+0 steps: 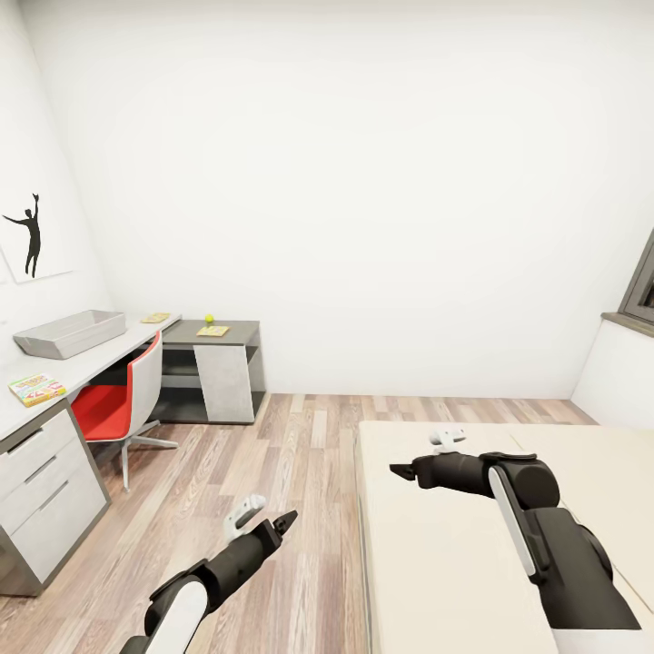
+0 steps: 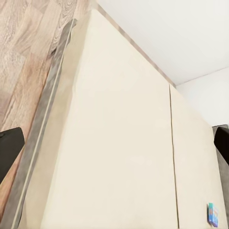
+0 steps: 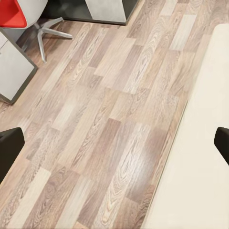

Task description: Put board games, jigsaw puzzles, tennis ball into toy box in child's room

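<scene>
Our left gripper (image 1: 289, 520) hangs over the floor (image 1: 300, 454), our right gripper (image 1: 400, 470) over the bed (image 1: 436, 563); both spread wide and empty. A small blue game (image 2: 213, 213) lies on the mattress, lettering unreadable. Farther off, the table (image 1: 91, 359) carries a bright game box (image 1: 36, 389) with illegible print, the toy box (image 1: 71, 333), two puzzles (image 1: 155, 318) (image 1: 213, 331) and the ball (image 1: 209, 319).

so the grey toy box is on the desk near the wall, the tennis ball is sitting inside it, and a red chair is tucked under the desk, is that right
Not quite. In the head view the tennis ball is not in the toy box; it sits apart from it on the dark grey wing of the desk, beside a flat puzzle square. The box on the desk and the red chair are as you said.
</scene>
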